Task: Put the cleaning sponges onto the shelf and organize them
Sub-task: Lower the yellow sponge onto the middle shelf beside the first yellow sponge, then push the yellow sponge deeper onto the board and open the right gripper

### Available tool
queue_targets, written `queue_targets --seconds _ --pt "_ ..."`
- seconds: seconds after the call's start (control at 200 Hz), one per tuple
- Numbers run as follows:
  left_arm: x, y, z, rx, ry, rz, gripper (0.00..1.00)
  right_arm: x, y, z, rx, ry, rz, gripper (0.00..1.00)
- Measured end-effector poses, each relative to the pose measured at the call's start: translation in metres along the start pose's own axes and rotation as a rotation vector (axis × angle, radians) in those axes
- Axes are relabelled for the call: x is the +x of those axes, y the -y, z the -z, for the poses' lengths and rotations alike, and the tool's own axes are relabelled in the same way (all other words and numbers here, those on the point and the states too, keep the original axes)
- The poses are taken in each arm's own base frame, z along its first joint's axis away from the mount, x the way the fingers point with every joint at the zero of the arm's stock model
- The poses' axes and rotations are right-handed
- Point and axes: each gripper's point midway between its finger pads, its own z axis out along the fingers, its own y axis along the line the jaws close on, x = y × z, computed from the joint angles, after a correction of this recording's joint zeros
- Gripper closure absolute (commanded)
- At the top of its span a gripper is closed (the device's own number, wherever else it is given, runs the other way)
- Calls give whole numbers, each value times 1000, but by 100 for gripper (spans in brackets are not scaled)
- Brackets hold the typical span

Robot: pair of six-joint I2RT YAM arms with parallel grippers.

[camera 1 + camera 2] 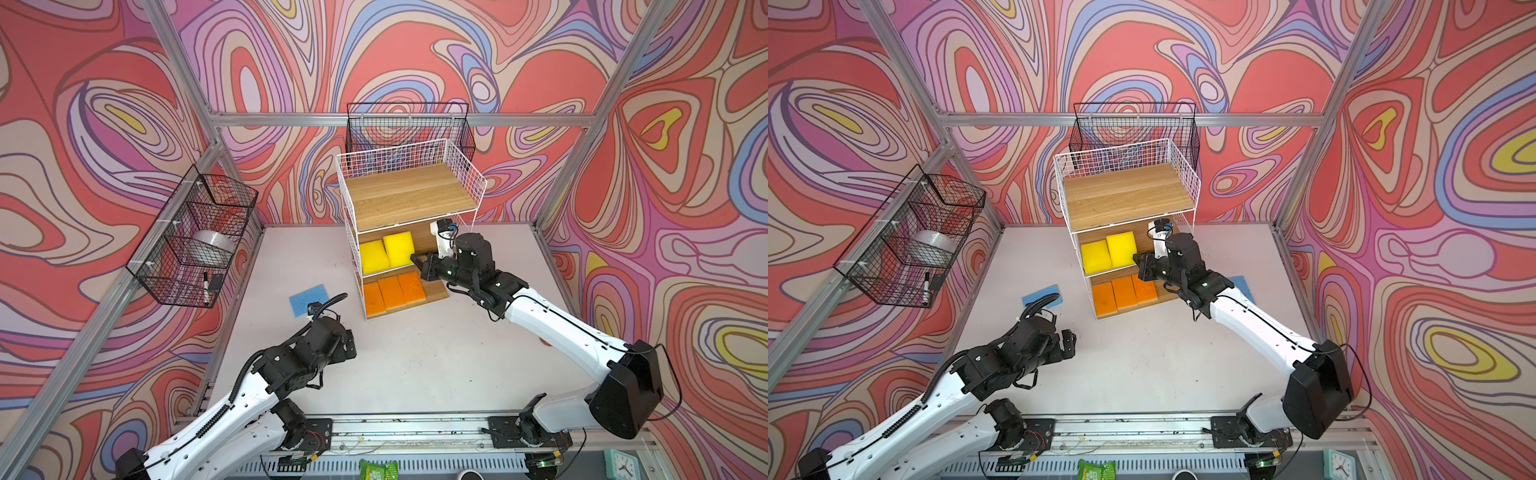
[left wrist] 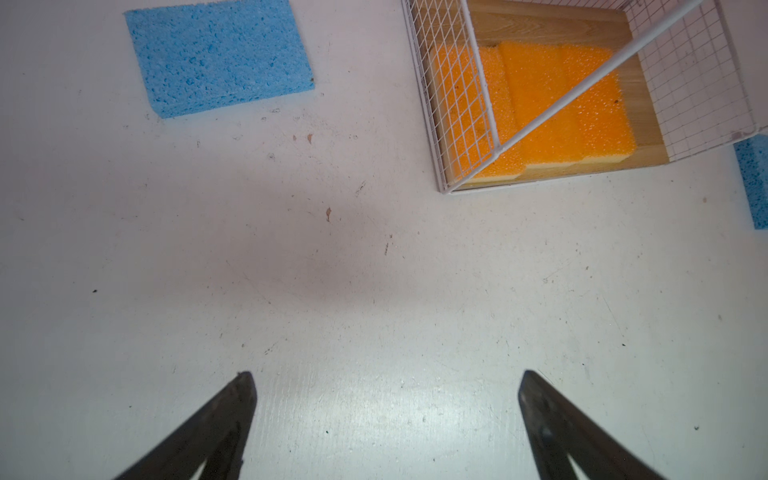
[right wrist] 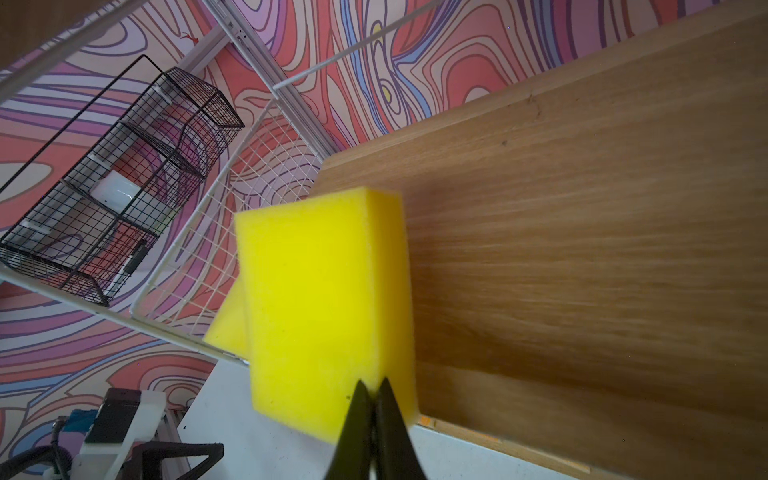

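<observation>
The shelf stands at the back of the table. On its middle board lie two yellow sponges. My right gripper reaches in from the right and is shut at the near edge of the right-hand yellow sponge; no foam is pinched between the fingertips. Three orange sponges lie side by side on the bottom board. A blue sponge lies flat on the table left of the shelf. Another blue sponge lies right of the shelf, mostly behind my right arm. My left gripper hangs open over bare table.
A black wire basket on the left wall holds a tape roll and a marker. Another black basket hangs behind the shelf. The shelf's top board is bare. At the front edge, beyond the rail, sit a green packet and a small clock.
</observation>
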Motion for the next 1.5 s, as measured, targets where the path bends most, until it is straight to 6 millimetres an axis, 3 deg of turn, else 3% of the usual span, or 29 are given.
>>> queue_targets --seconds 0.135,0.436,0.656,1.257,1.502 --pt "0 0 1 2 2 1 0 -1 1 0 2 1 3 65" --pt "0 0 1 1 2 2 0 -2 3 0 6 3 5 51" --pt "0 0 0 2 0 1 0 -2 4 1 8 4 12 32" --pt "0 1 1 7 -4 2 0 -1 -17 8 -102 -9 91 18" --pt "1 1 1 8 -6 2 0 5 -22 10 -144 -18 126 18"
